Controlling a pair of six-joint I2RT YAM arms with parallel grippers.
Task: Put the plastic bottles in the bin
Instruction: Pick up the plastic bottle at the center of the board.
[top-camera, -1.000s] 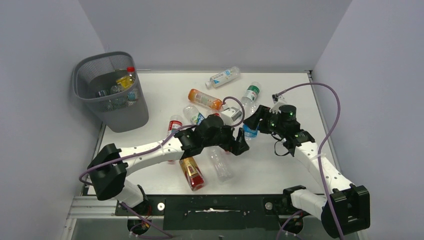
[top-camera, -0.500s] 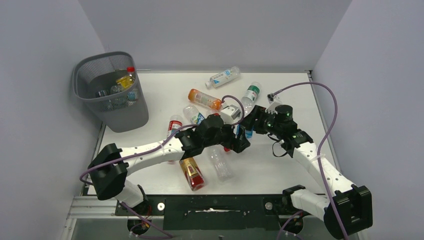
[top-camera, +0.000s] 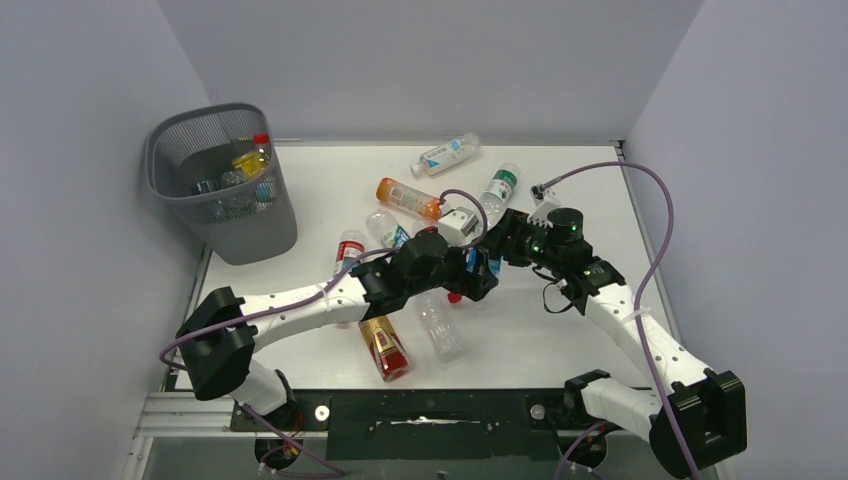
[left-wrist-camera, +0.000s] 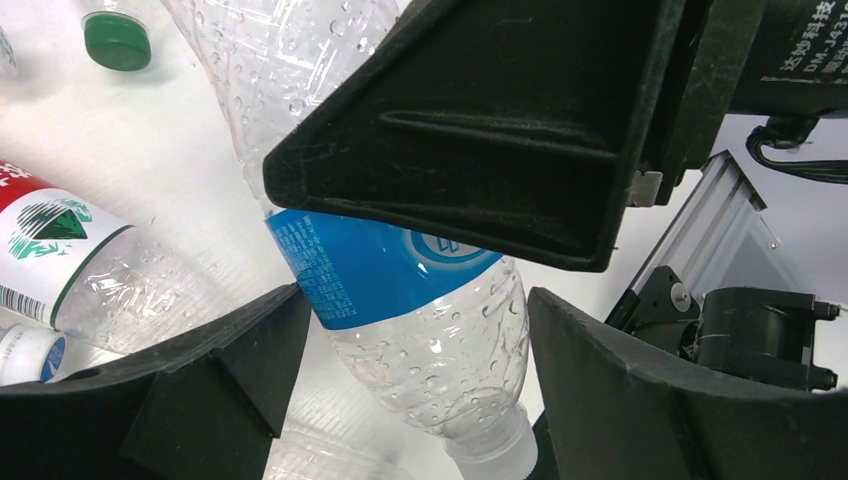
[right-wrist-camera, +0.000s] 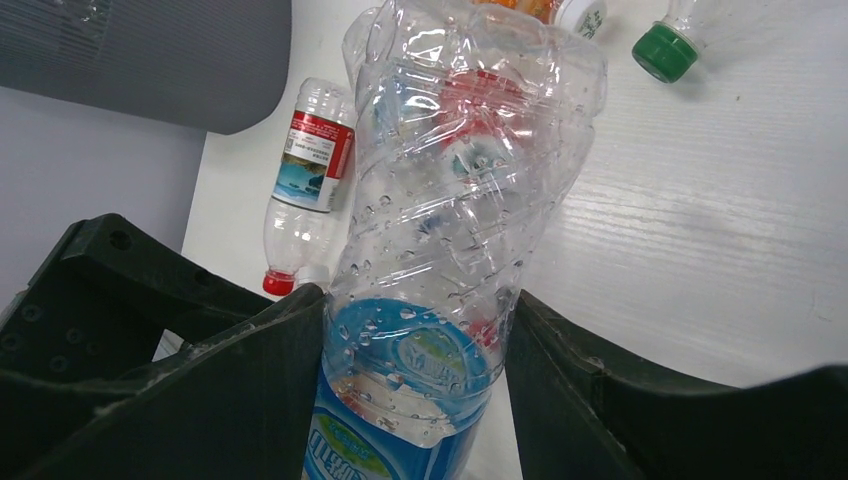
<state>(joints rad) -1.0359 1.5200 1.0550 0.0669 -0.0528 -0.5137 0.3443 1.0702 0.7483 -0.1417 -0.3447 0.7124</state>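
Note:
A clear plastic bottle with a blue label (right-wrist-camera: 450, 200) is off the table with my right gripper (right-wrist-camera: 415, 370) shut on its labelled middle. In the top view this bottle (top-camera: 484, 262) hangs between the two wrists at mid-table. My left gripper (left-wrist-camera: 415, 350) is open around the same bottle (left-wrist-camera: 400, 275) near its white-capped neck, with a gap showing at the left finger (left-wrist-camera: 230, 370). The grey mesh bin (top-camera: 240, 225) stands at the far left corner with several bottles inside. More bottles lie on the table.
On the table lie an orange bottle (top-camera: 408, 198), a white-labelled one (top-camera: 447, 153), a green-labelled one (top-camera: 501, 186), a red-labelled one (top-camera: 349, 247), a plain clear one (top-camera: 440, 325) and an amber one (top-camera: 384, 345). Grey walls close in three sides.
My right arm has carried the blue-labelled bottle a little left, further into the left gripper's jaws. The left jaws have narrowed a little around it.

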